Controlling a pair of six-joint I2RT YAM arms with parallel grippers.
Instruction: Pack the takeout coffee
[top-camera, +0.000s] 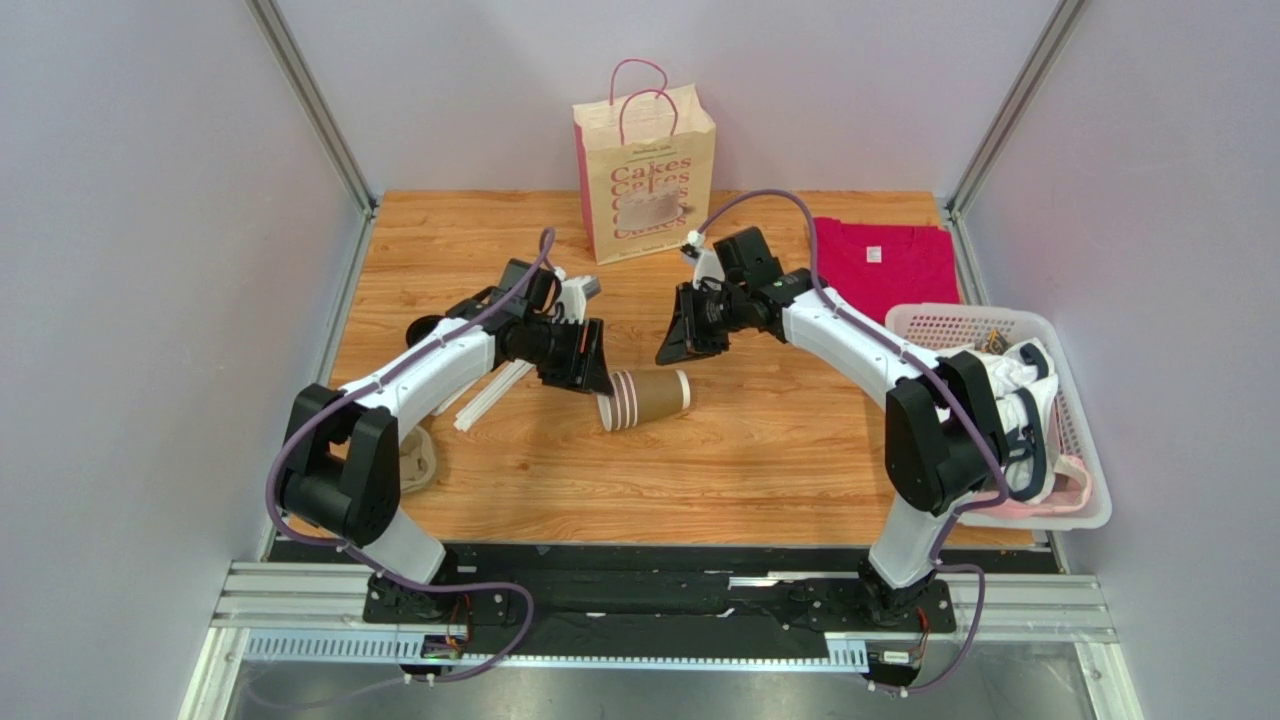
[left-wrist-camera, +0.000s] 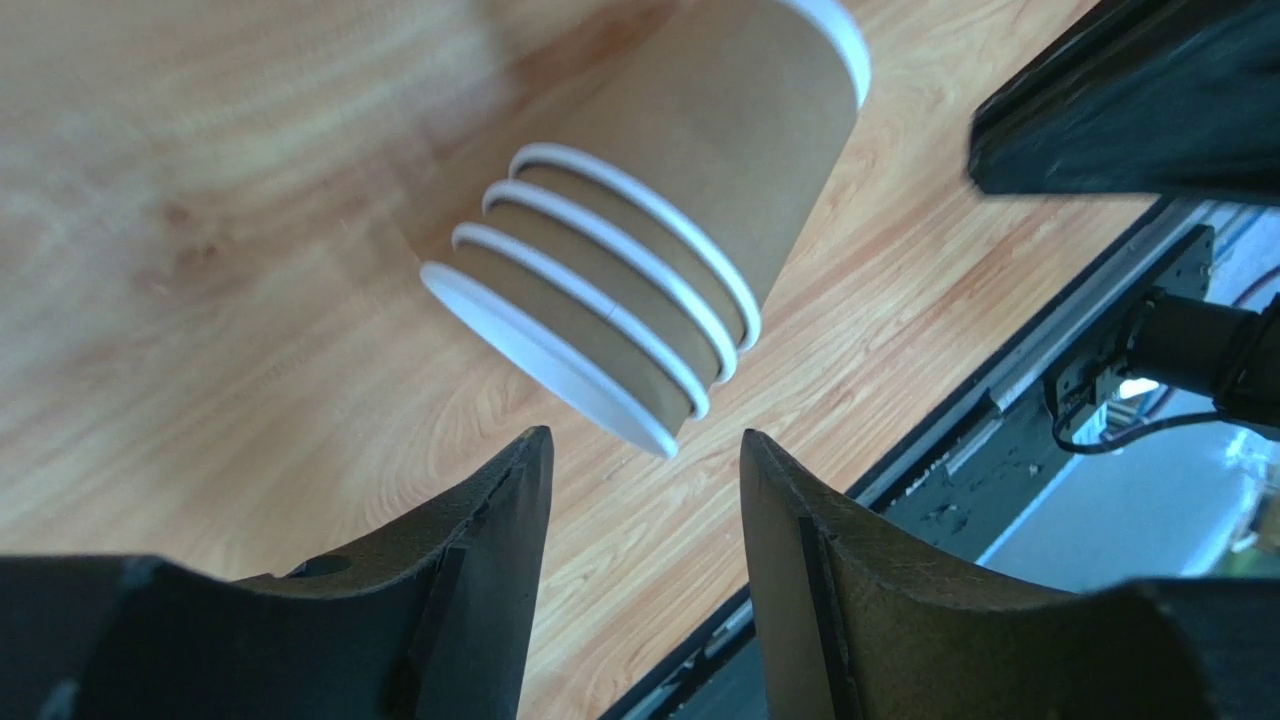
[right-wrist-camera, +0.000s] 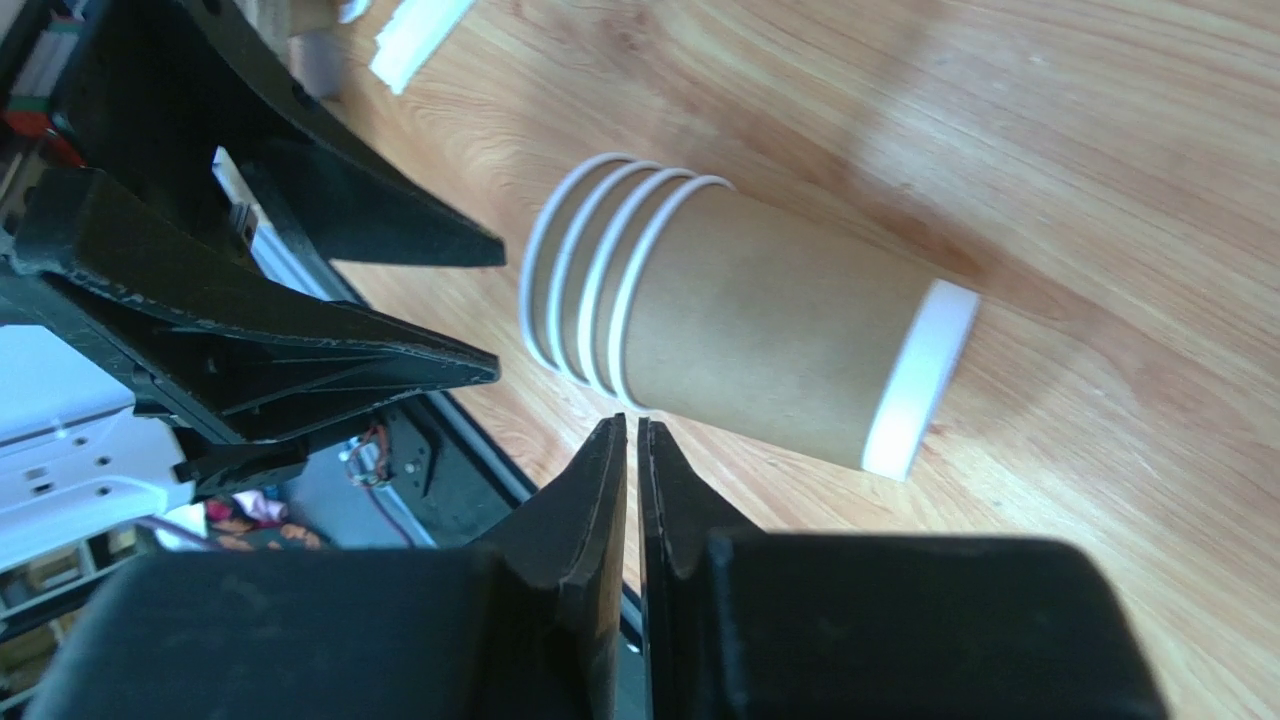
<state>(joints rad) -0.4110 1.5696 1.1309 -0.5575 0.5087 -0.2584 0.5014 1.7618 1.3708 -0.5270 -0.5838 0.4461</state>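
The takeout coffee shows as a nested stack of brown kraft paper cups (top-camera: 646, 399) with white rims, lying on its side at the middle of the wooden table. The rims point left, toward my left gripper (top-camera: 594, 368). In the left wrist view the cups (left-wrist-camera: 661, 225) lie just beyond that gripper (left-wrist-camera: 643, 443), which is open and empty, its tips beside the outermost rim. My right gripper (top-camera: 669, 348) hovers just behind the stack. In the right wrist view its fingers (right-wrist-camera: 631, 428) are only a thin slit apart and hold nothing, with the cups (right-wrist-camera: 751, 323) right past the tips.
A cream paper bag (top-camera: 645, 158) with pink handles stands upright at the far edge. A red cloth (top-camera: 887, 258) and a white basket (top-camera: 962, 318) of items sit on the right. White strips (top-camera: 489, 398) and a grey pulp carrier (top-camera: 416, 459) lie on the left.
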